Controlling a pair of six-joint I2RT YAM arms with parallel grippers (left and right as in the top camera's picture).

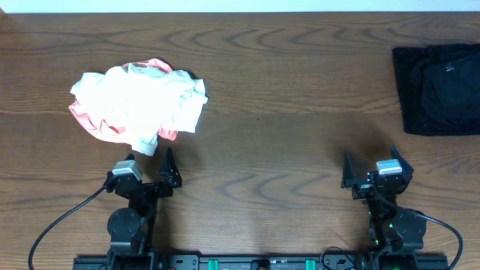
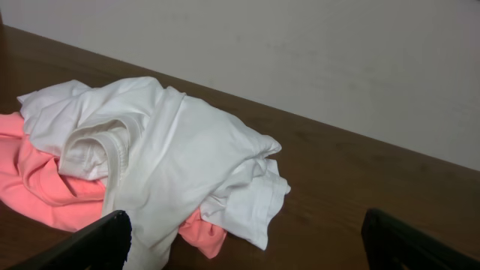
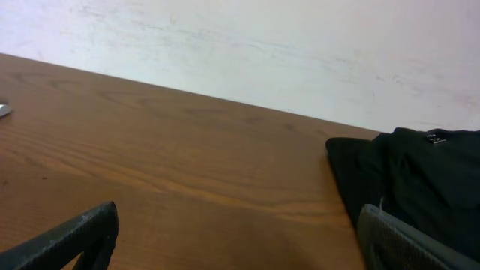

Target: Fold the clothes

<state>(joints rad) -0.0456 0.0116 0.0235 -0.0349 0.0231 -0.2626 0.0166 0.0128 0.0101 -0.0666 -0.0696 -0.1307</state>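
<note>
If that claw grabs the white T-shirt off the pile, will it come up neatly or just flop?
Probably flop: the white T-shirt lies crumpled in soft folds, so it should drape and hang. It looks thin and light. It lies on the coral shirt, so it may drag that along.

Left arm [image 1: 126, 221]: sits folded at 7 o'clock in the overhead view, aims its wrist toward 12 o'clock. Left gripper [image 1: 148, 161]: stands spread wide, holds nothing; shows both dark fingers [image 2: 82, 247] at the lower corners of its wrist view, far apart. Right arm [image 1: 394, 225]: sits folded at 5 o'clock, likewise aims toward 12 o'clock. Right gripper [image 1: 371, 166]: gapes fully, grips nothing; shows fingers [image 3: 67, 240] at the lower corners, well apart.
</note>
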